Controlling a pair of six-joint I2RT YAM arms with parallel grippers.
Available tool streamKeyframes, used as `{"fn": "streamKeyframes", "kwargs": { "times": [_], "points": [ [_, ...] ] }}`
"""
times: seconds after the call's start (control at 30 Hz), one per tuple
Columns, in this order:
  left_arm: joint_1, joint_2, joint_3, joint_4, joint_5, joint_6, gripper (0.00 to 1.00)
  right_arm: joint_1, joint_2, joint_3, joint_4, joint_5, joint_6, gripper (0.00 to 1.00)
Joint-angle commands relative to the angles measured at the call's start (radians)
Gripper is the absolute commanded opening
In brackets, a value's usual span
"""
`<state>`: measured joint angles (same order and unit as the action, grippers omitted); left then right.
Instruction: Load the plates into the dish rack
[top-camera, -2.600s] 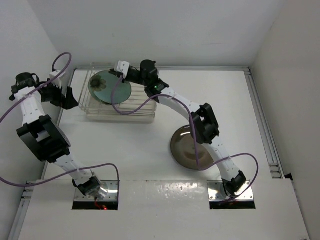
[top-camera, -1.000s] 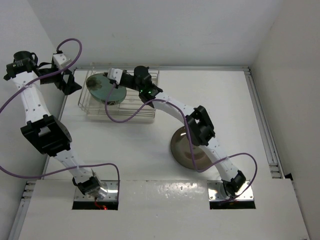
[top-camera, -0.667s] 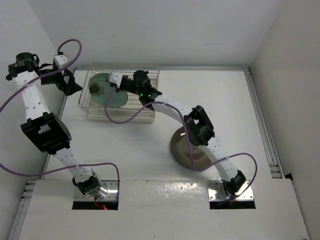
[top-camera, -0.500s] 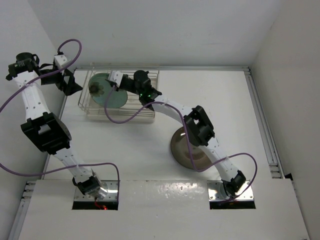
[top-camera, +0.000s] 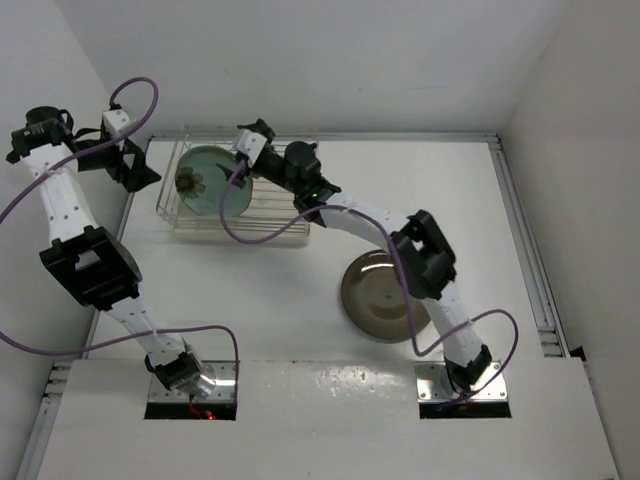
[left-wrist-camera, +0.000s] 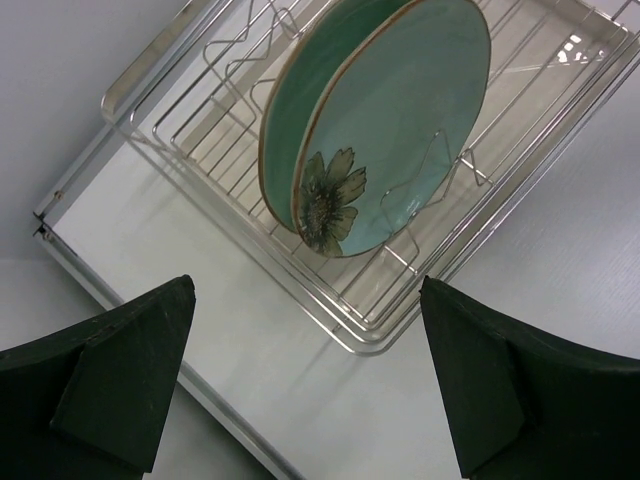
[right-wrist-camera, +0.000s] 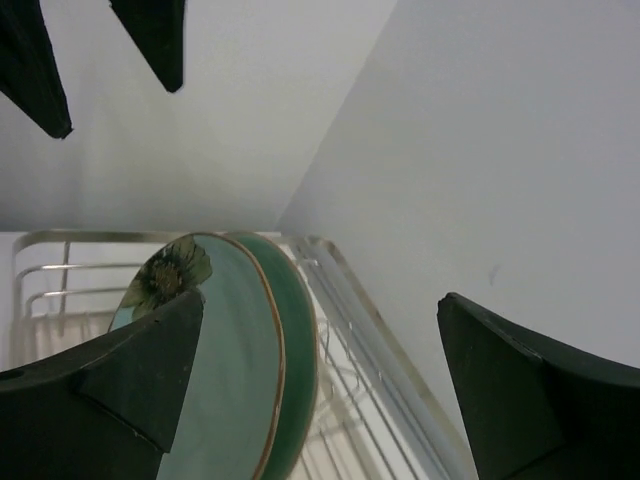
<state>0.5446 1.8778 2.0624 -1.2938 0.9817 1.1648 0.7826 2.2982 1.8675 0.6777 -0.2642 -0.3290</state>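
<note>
Okay: thin light-metal wire dish rack (top-camera: 262, 236), rectangular, with zigzag dividers and a pale tray base, sits at the far left of the matte white table (top-camera: 250, 300). Two round pale mint-green plates stand on edge in its dividers, leaning against each other. The front mint plate (left-wrist-camera: 410, 120) is glossy, has a thin brown rim line and a dark flower motif low on its face. The rear mint plate (left-wrist-camera: 285, 95) is mostly hidden behind it. A larger glossy dark brown round plate (top-camera: 372, 297) lies flat on the table, well apart from the rack, partly under the right arm. Right gripper (top-camera: 250, 148) hovers over the rack's far side near the plates' top edge, its dark wedge-shaped fingers (right-wrist-camera: 120, 370) spread wide, gripping nothing. Left gripper (top-camera: 135, 168) hangs just left of the rack, fingers (left-wrist-camera: 120, 370) likewise parted and empty.
</note>
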Motion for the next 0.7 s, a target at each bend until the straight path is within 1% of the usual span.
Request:
{"fn": "streamKeyframes", "kwargs": {
  "times": [0.0, 0.03, 0.07, 0.1, 0.13, 0.17, 0.2, 0.23, 0.27, 0.3, 0.33, 0.37, 0.4, 0.43, 0.47, 0.5, 0.53, 0.57, 0.67],
  "points": [
    [0.038, -0.089, -0.004, -0.009, 0.025, -0.013, 1.00, -0.022, -0.369, -0.152, -0.133, 0.141, 0.144, 0.99],
    [0.054, -0.098, -0.013, -0.009, 0.012, -0.026, 1.00, -0.034, -0.412, -0.251, -0.201, 0.154, 0.198, 0.99],
    [0.067, -0.114, -0.013, -0.009, 0.003, -0.027, 1.00, -0.089, -0.455, -0.277, -0.270, 0.167, 0.224, 0.99],
    [0.068, -0.114, -0.013, -0.009, -0.006, -0.037, 1.00, -0.117, -0.492, -0.301, -0.491, 0.169, 0.293, 0.99],
    [0.077, -0.126, 0.017, -0.009, -0.029, -0.054, 1.00, -0.140, -0.599, -0.362, -0.565, 0.169, 0.373, 0.99],
    [0.077, -0.137, 0.037, -0.009, -0.038, -0.054, 1.00, -0.196, -0.633, -0.385, -0.636, 0.186, 0.408, 0.99],
    [0.087, -0.137, 0.054, 0.014, -0.057, -0.098, 1.00, -0.263, -0.696, -0.408, -0.825, 0.197, 0.503, 0.99],
    [0.087, -0.155, 0.054, 0.042, -0.066, -0.143, 1.00, -0.296, -0.759, -0.463, -0.884, 0.218, 0.604, 0.99],
    [0.087, -0.170, 0.054, 0.078, -0.066, -0.186, 1.00, -0.369, -0.826, -0.534, -0.930, 0.226, 0.649, 0.99],
    [0.087, -0.193, 0.054, 0.118, -0.066, -0.206, 1.00, -0.434, -0.861, -0.620, -1.039, 0.261, 0.726, 0.99],
    [0.087, -0.203, 0.044, 0.119, -0.034, -0.206, 1.00, -0.457, -0.928, -0.667, -1.070, 0.263, 0.775, 0.99],
    [0.087, -0.212, 0.010, 0.119, -0.019, -0.197, 1.00, -0.501, -1.004, -0.824, -1.093, 0.298, 0.792, 0.99],
    [0.087, -0.221, -0.014, 0.132, -0.005, -0.197, 1.00, -0.546, -1.045, -0.882, -1.119, 0.313, 0.824, 0.99],
    [0.087, -0.242, -0.040, 0.146, 0.011, -0.218, 1.00, -0.562, -1.081, -0.936, -1.121, 0.312, 0.856, 0.99],
    [0.077, -0.243, -0.100, 0.146, 0.041, -0.229, 1.00, -0.604, -1.190, -0.985, -1.121, 0.303, 0.872, 0.99],
    [0.077, -0.258, -0.129, 0.157, 0.054, -0.240, 1.00, -0.647, -1.223, -1.134, -1.106, 0.278, 0.895, 0.99],
    [0.068, -0.258, -0.158, 0.174, 0.064, -0.264, 1.00, -0.683, -1.281, -1.178, -1.101, 0.246, 0.922, 0.99],
    [0.057, -0.272, -0.213, 0.185, 0.074, -0.277, 1.00, -0.701, -1.321, -1.293, -1.089, 0.208, 0.936, 0.99],
    [0.048, -0.295, -0.274, 0.194, 0.074, -0.295, 1.00, -0.811, -1.352, -1.418, -1.072, 0.125, 0.990, 0.99]
  ]
}}
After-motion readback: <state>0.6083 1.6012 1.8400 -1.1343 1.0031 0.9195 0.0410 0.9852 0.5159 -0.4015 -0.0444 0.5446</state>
